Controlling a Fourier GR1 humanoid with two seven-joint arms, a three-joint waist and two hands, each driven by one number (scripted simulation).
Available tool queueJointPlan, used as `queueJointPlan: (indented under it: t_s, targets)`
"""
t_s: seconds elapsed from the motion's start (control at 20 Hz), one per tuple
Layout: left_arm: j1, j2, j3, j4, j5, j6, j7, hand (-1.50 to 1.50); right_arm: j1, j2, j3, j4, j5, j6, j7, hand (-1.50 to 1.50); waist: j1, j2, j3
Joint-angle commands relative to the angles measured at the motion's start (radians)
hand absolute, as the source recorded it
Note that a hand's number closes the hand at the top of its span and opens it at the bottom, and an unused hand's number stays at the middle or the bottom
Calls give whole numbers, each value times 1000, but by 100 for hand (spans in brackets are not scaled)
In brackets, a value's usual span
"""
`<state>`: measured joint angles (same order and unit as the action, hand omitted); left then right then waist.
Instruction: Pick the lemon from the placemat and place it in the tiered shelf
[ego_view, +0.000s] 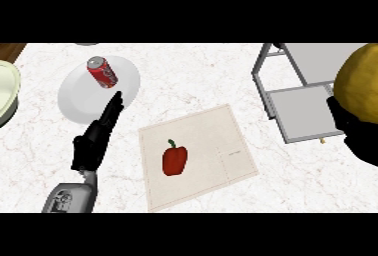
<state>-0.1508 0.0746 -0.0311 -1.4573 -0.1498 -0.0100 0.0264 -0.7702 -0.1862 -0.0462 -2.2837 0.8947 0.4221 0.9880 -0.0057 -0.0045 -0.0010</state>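
A large yellow lemon fills the right edge of the head view, held up close with my right hand curled round its underside. It hangs over the grey tiered shelf at the upper right. The beige placemat lies in the middle of the counter with a red bell pepper on it. At the left, my left hand rests open with straight fingers pointing up toward the plate.
A white plate at the upper left carries a red soda can. A pale green dish edge shows at the far left. A brown strip marks the counter's top-left corner.
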Motion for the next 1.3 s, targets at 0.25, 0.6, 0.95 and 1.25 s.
queueJointPlan:
  t_s: [0.25, 0.6, 0.95, 1.25]
  targets:
    - [-3, -25, -9, 17, -24, 26, -29, 0, -142, -158, -241, 147, -141, 77, -39, 150, 4, 2, 1]
    - [-53, -13, 3, -1, -14, 9, 20, 0, -70, -221, -160, 246, -34, -29, -204, 150, 6, 4, 1]
    - [-12, -17, -15, -12, -28, 5, 10, 0, -99, -247, -48, 457, 111, -201, -353, 150, 21, 7, 0]
    - [-25, -16, 4, 29, -20, 0, 0, 0, 1, -200, -99, 566, 124, -402, -464, 150, 10, 6, 1]
